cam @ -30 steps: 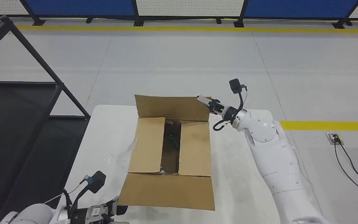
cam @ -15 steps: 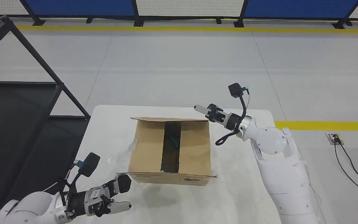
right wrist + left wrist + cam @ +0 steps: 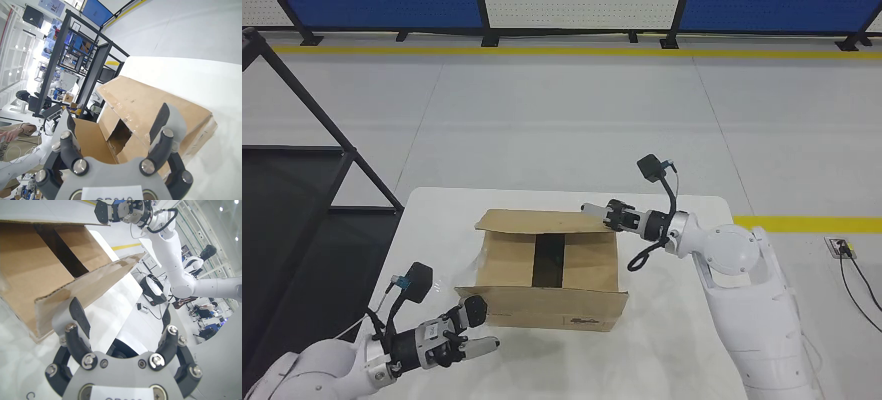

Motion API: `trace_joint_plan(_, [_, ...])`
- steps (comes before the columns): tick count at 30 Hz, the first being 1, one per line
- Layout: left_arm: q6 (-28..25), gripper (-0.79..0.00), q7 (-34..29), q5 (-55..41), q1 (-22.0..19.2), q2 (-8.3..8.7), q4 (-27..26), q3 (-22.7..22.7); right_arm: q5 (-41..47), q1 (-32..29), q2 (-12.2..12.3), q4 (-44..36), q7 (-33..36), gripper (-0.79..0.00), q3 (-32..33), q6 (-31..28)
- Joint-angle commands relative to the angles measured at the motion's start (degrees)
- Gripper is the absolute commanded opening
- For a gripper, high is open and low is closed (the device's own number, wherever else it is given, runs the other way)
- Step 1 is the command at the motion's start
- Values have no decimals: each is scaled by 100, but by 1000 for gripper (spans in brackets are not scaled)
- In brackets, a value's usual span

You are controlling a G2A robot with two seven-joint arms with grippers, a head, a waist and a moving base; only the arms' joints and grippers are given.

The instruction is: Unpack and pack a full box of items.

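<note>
A black rack (image 3: 347,152) is seen at the far left, beside the white table (image 3: 672,330). Near the table's front left corner, the left gripper (image 3: 480,328) is held low. Its fingers (image 3: 78,313) are spread wide apart, and nothing is held between them. One finger is seen just beside a corner of the near flap (image 3: 542,308). Whether it is touched cannot be told.

The cardboard box (image 3: 592,262) is set upright in the middle of the table. Its near flap is lifted up, and its far flap (image 3: 537,221) is lifted up too. The two side flaps are laid down over the top. A dark gap (image 3: 547,260) is left between them. What is inside cannot be made out.

At the far right corner of the box, the right gripper (image 3: 592,211) is held by the edge of the far flap. Its fingers (image 3: 162,121) are spread wide as well, and nothing is pinched by them. Some shiny tape (image 3: 130,115) is stuck on the cardboard near that gripper.

Farther right, a yellow line (image 3: 812,223) is painted on the floor.
</note>
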Motion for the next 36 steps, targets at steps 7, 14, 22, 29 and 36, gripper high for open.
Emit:
trace_joint_plan(7, [799,0,346,467,-769,-115,54,793,542,-206,43,-325,139,0,-12,412])
trace_joint_plan(14, [1472,0,696,682,-1627,-280,524,1561,779,-321,77,-540,194,0,-24,875])
trace_joint_plan(22, [1480,0,711,704,-1611,-283,516,1577,799,-341,76,-542,166,0,-27,876])
trace_joint_plan(29, [1704,0,1095,1202,-1730,-367,577,1829,1323,-302,85,-427,217,0,-156,1401])
trace_joint_plan(36, [1815,0,1234,1306,-1990,-463,758,2070,2039,-110,86,8,230,0,-165,2083])
